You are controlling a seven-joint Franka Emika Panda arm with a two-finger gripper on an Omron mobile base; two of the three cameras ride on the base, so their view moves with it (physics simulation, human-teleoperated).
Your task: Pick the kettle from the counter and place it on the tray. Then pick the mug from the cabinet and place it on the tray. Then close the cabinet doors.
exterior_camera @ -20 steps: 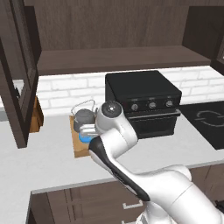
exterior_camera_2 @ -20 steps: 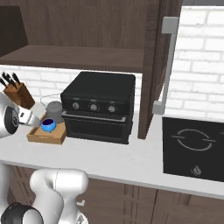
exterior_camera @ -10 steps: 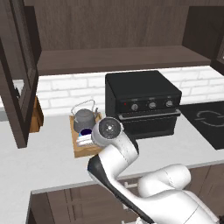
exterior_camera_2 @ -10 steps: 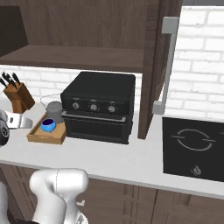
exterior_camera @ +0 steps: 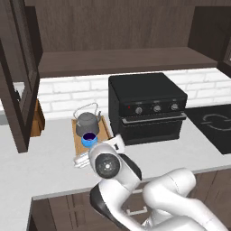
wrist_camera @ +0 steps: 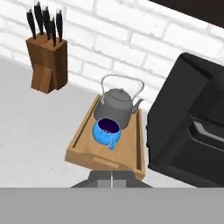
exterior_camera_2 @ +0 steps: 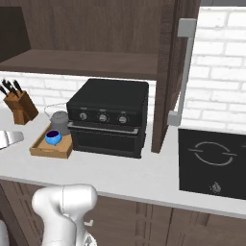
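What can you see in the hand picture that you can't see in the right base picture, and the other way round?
The hand view alone gives a close look at the mug's dark inside and its handle, and at the kettle's spout and wire handle. The right base view alone shows the open cabinet shelf, its door with the silver bar handle, and the stove top. Both show the tray with kettle and mug on it, the knife block, the black oven, the brick wall and the counter.
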